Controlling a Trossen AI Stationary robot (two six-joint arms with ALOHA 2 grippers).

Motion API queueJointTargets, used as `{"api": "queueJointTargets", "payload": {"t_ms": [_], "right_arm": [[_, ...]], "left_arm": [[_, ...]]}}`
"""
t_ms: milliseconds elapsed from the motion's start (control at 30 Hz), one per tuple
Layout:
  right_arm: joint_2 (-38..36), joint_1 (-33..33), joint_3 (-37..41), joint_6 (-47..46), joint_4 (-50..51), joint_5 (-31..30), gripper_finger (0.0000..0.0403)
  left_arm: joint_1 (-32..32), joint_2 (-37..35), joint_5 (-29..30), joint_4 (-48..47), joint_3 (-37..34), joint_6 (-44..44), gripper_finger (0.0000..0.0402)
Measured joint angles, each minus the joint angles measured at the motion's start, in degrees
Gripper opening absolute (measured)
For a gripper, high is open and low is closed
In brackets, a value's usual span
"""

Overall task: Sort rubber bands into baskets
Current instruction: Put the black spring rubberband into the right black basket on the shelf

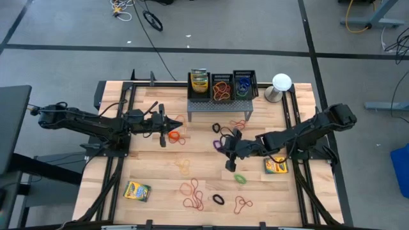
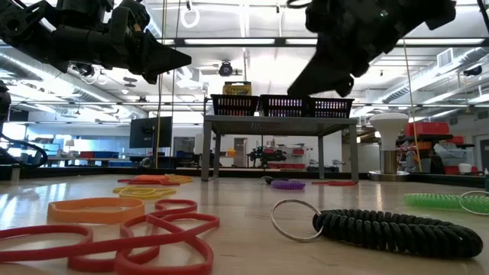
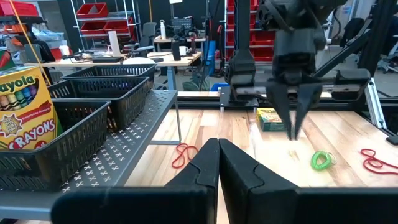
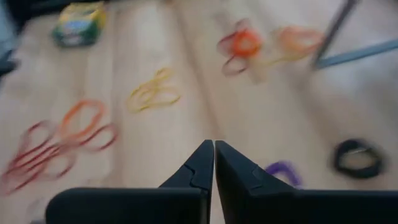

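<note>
Two matte-black jointed arms, chunky blocky segments, thin dark cables along links. Left gripper (image 3: pixel 217 165): paired black wedge-shaped plastic fingers, smooth, tapered tips. Right gripper (image 4: pixel 213 165): same black tapered wedges.

Pale planked wood with a smooth satin finish for the table (image 1: pixel 153 172). Grey perforated sheet metal, matt, for the stand (image 3: pixel 118 155) beside the left gripper's (image 3: pixel 217 163) shut jaws. Black slotted plastic for the baskets (image 3: pixel 74 118). Glossy printed card for the crayon box (image 3: pixel 25 109). Smooth rubbery sheen on the red bands (image 2: pixel 130 237); ribbed coil texture on the black band (image 2: pixel 397 228).
</note>
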State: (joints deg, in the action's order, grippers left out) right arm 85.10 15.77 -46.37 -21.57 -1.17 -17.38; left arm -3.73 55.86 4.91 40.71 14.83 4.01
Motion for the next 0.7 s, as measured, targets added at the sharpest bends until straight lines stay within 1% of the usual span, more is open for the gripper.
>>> {"api": "queueJointTargets", "payload": {"t_ms": [67,100,167,267,333,400,500,633,700], "right_arm": [[0.0,-0.3,-0.2,-1.1,1.6,4.1,0.0025],[0.0,0.1,-0.5,-2.2,3.2,4.2,0.0025],[0.0,1.5,-1.9,-3.5,7.7,3.1,0.0025],[0.5,4.8,-5.9,-4.5,17.5,0.9,0.0025],[1.5,6.8,-9.0,-7.2,25.3,-0.9,0.0025],[3.1,8.5,-12.5,-10.6,31.7,-1.1,0.0028],[5.6,11.0,-16.3,-14.8,40.1,-0.6,0.0043],[7.7,14.4,-19.5,-18.6,47.3,1.0,0.0078],[7.8,15.6,-19.9,-20.9,49.0,2.1,0.0100]], "left_arm": [[0.0,0.0,0.0,0.0,0.0,0.0,0.0013],[0.0,0.0,0.0,0.0,0.0,0.0,0.0013],[0.0,0.0,0.0,0.0,0.0,0.0,0.0013],[0.0,0.0,0.0,0.0,0.0,0.0,0.0013],[0.0,0.0,0.0,0.0,0.0,0.0,0.0013],[0.0,0.0,0.0,0.0,0.0,0.0,0.0013],[0.0,0.0,0.0,-0.1,0.0,0.0,0.0013],[0.0,0.0,0.0,0.0,0.0,0.0,0.0013],[0.0,0.0,0.0,0.0,0.0,0.0,0.0013]]}}
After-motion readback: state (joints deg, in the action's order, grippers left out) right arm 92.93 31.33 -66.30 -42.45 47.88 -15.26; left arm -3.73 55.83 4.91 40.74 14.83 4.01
